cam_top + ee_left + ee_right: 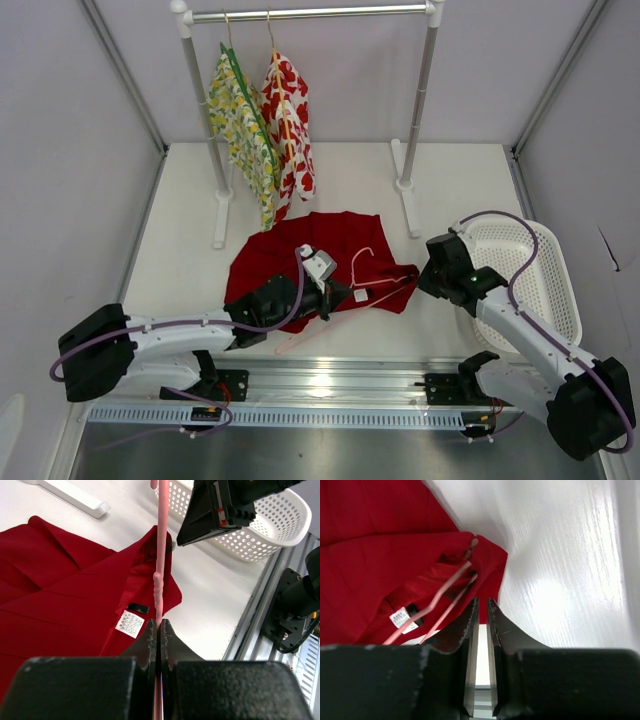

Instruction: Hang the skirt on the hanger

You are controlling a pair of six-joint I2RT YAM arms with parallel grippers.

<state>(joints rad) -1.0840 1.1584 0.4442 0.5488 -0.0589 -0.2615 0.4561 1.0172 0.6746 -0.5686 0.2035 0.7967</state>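
Observation:
The deep-red skirt (290, 250) lies spread flat on the white table, in front of the rack. The pale pink wire hanger (362, 252) is held up over its right part, with the hook above the cloth. My left gripper (345, 293) is shut on the hanger's wire; in the left wrist view the wire (161, 555) runs straight up out of the closed jaws (159, 623) over the skirt (60, 595). My right gripper (422, 283) hovers by the skirt's right corner (487, 562), nearly shut, with nothing in its narrow gap (480, 601). The hanger's two wires (437, 597) pass to its left.
A clothes rack (310, 13) stands at the back, carrying a yellow-green floral garment (240, 120) and a white garment with red flowers (288, 125). Its feet (408, 205) flank the skirt. A white perforated basket (545, 270) sits at the right. A white care label (130, 624) shows on the skirt.

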